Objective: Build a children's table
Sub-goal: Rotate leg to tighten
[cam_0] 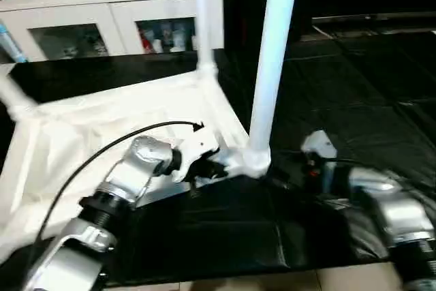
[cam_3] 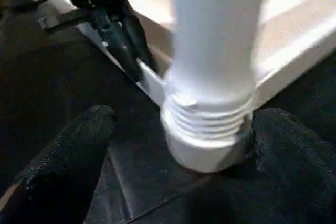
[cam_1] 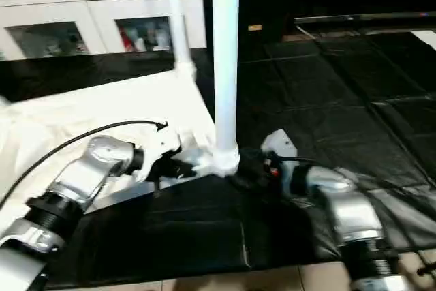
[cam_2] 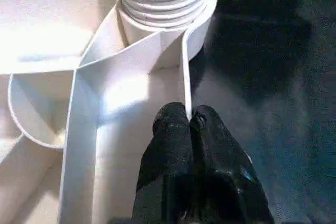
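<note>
The table top (cam_0: 102, 141) lies upside down on the black floor mat (cam_0: 354, 100). The left gripper (cam_2: 190, 124) is pinched tight on the thin side wall near the corner socket (cam_3: 202, 148). A leg (cam_0: 272, 66) stands in that socket, several threads exposed, so it looks only partly seated. The right gripper (cam_3: 173, 145) straddles the leg's base, fingers spread wide, holding nothing. With no grip on it, the leg could tilt or cross-thread if bumped. The tops of all three standing legs are cut off; the top's far left corner is blurred.

Upturned white table top (cam_0: 102, 134) on black floor mats (cam_0: 354, 100)
</note>
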